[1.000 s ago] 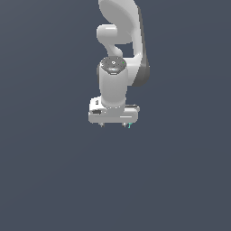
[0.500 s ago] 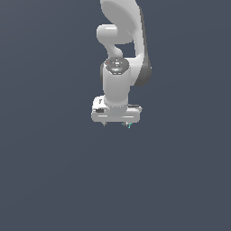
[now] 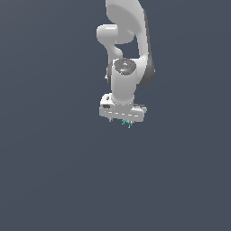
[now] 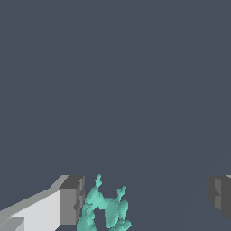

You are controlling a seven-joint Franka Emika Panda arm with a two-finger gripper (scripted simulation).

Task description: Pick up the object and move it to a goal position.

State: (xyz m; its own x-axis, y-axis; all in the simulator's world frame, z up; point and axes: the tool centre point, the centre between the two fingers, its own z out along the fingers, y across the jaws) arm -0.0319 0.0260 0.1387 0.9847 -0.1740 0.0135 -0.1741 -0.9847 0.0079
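Claw [image 4: 144, 200] spread wide, teal object [image 4: 104, 210] beside one finger [image 4: 71, 200], not clamped

In the exterior view, a flat, dark grey bench [image 3: 54, 180] spreads on every side of the arm, and nothing stands on it to block a sideways or forward pass. The only thing near the pincer [image 3: 122, 120] is the small teal object [image 3: 126, 122], which shows just under the pincer's body.

In the wrist view, the two fingers stand wide apart. The object [image 4: 104, 210] lies in the gap, close beside one grey fingertip [image 4: 72, 200] and well apart from the other [image 4: 220, 195]. Whether it touches the near pad cannot be told. The rest of the gap is free, and the ground ahead of the fingers is unbroken.
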